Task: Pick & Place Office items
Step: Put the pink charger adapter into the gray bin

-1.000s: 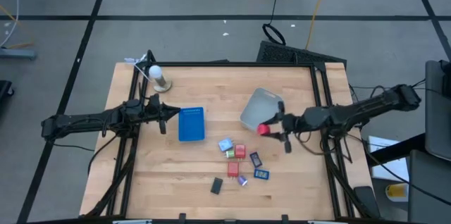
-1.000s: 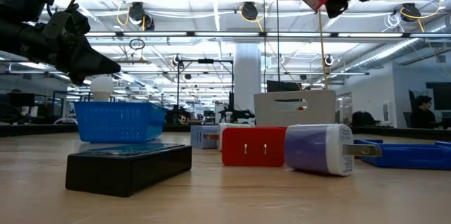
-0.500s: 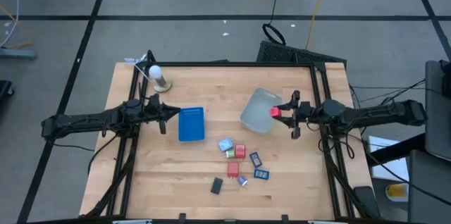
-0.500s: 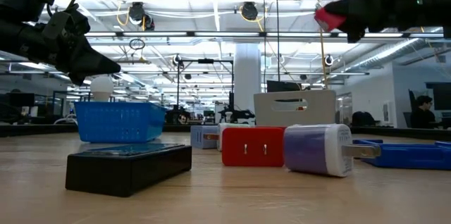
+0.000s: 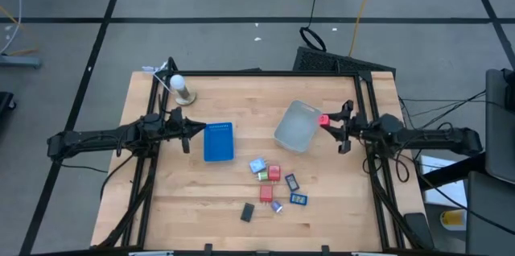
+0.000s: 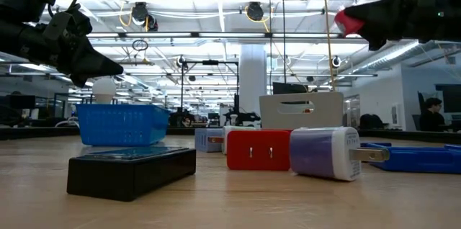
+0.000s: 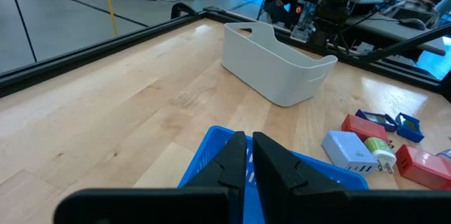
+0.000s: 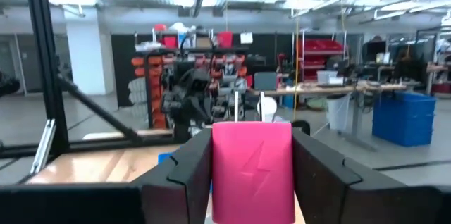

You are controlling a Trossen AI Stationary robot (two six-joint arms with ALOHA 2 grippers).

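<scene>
My right gripper (image 5: 328, 121) is shut on a red blocky piece (image 5: 323, 119), high above the table beside the right rim of the clear grey tub (image 5: 294, 125); the piece also shows in the low view (image 6: 347, 21). My left gripper (image 5: 198, 130) is shut and empty, hovering at the left edge of the flat blue tray (image 5: 218, 142). The other office items (image 5: 273, 179), red, blue, green and black, lie flat on the table nearer the front edge. My right gripper pinches the red piece by its two opposite sides (image 8: 252, 171) between its two fingers (image 8: 187, 175). The fingers lie about level and point toward the table's left. The piece is lifted clear of the table and the tub, its face with a lightning mark toward the wrist camera.
A white bulb on a stand (image 5: 182, 88) stands at the far left corner. A black block (image 5: 248, 212) lies near the front edge. A dark frame (image 5: 366, 103) runs along the table's right and far edges.
My right gripper has carried the red piece toward the table's right edge, from over the tub's near right part to just past its right rim. It has stayed shut on the piece.
</scene>
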